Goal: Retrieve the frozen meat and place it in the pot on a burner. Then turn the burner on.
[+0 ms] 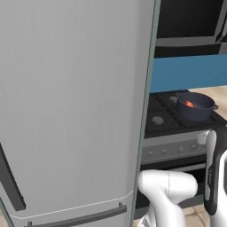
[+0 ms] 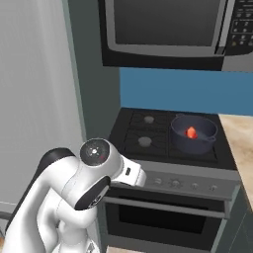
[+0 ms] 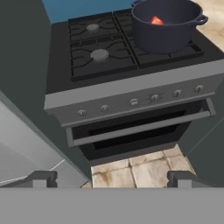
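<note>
The dark blue-grey pot [image 3: 164, 30] stands on the right side of the stove's black grate [image 3: 190, 50], and the burner under it is hidden by its body. Inside it lies the small red-orange frozen meat [image 3: 156, 20]. From the base cameras the pot [image 1: 196, 108] [image 2: 193, 136] holds the meat [image 1: 189, 104] [image 2: 191, 132] as well. My gripper [image 3: 111, 178] is open and empty, hanging in front of the oven, higher than and away from the pot, facing the stove front.
Two free burners [image 3: 99, 54] [image 3: 92, 27] lie left of the pot. A row of knobs [image 3: 134, 102] runs along the stove front above the oven door handle [image 3: 140, 127]. The fridge [image 1: 66, 111] stands left, the microwave [image 2: 168, 29] above, a wooden counter [image 2: 240, 138] right.
</note>
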Robot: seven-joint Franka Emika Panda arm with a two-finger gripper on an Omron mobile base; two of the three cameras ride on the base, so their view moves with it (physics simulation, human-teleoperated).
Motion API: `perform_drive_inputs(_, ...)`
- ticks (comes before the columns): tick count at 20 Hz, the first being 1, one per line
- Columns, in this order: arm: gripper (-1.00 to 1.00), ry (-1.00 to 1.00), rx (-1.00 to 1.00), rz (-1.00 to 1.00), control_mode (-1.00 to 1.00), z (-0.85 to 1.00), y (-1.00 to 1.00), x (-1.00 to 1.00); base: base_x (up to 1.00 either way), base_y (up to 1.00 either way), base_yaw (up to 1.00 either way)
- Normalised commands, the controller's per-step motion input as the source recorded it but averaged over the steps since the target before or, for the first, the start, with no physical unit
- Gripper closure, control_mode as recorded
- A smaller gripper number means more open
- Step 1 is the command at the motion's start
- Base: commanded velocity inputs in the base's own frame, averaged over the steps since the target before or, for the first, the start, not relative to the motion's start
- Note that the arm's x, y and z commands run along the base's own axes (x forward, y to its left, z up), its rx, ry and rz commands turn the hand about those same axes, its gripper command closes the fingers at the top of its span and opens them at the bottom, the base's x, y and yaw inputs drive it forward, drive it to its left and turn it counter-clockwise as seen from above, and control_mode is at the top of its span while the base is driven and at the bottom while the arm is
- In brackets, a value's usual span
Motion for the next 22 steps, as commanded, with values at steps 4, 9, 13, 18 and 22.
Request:
perform_drive_inputs(4,-1.0,0.0,0.0,0.0,1.0,0.0,0.0,0.0,0.0,0.31,0.0)
perform_drive_inputs(9,-1.0,0.0,0.0,0.0,-1.0,0.0,-0.02,0.0,0.0,0.01,0.0)
perform_drive_inputs(13,-1.0,-0.1,0.0,0.0,-1.0,0.0,-0.41,-0.01,0.0,0.0,0.0)
perform_drive_inputs(18,-1.0,-0.1,-0.01,0.03,-1.0,-0.16,-0.56,-0.03,0.0,0.0,0.0)
perform_drive_inputs(22,-1.0,0.01,0.0,0.04,-1.0,-0.54,-0.65,0.0,0.0,0.0,0.0)
